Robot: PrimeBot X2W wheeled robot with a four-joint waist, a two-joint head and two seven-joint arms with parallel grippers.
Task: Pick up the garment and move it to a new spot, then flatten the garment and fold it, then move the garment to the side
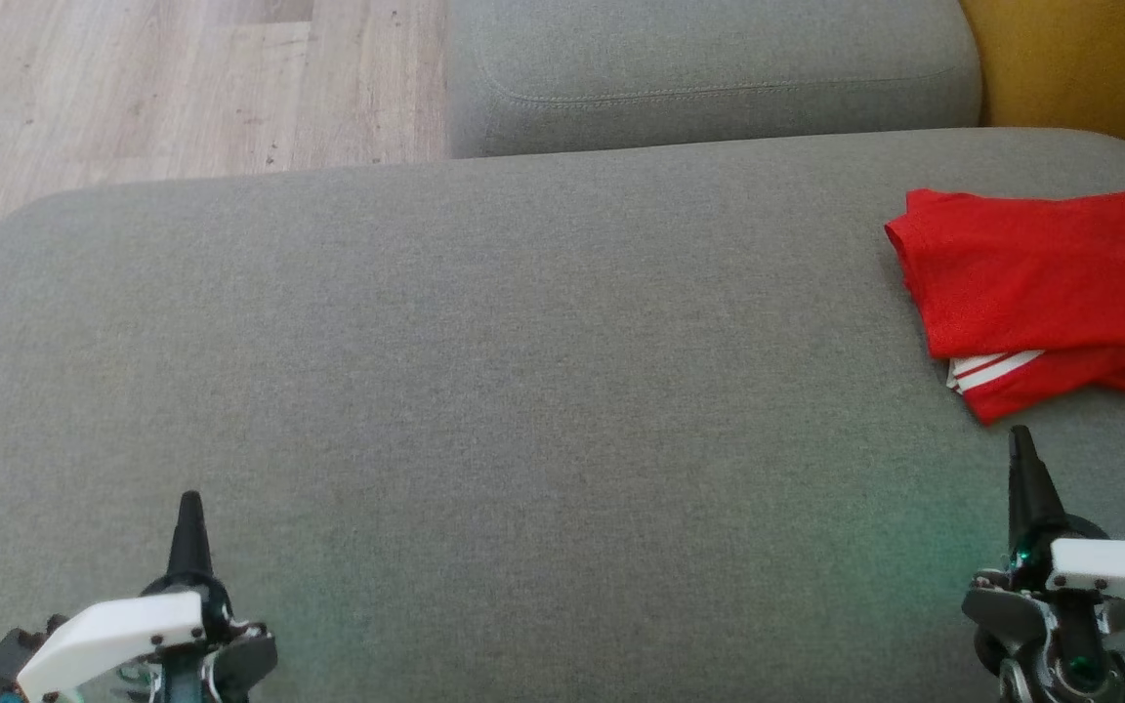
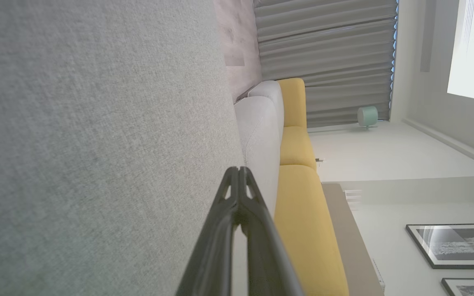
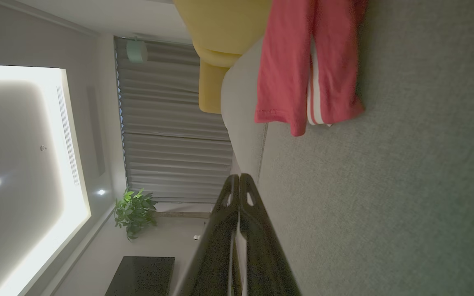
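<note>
Fingers of the left gripper (image 1: pixel 189 500) were pressed together on nothing, low over the grey cushion (image 1: pixel 523 342). The right gripper (image 1: pixel 1020 436) was likewise closed and empty, just short of the red garment (image 1: pixel 1041 283), which lay folded at the cushion's right edge. The move aside looked done, so the right arm would do best to draw off straight, without snagging the folds.
</note>
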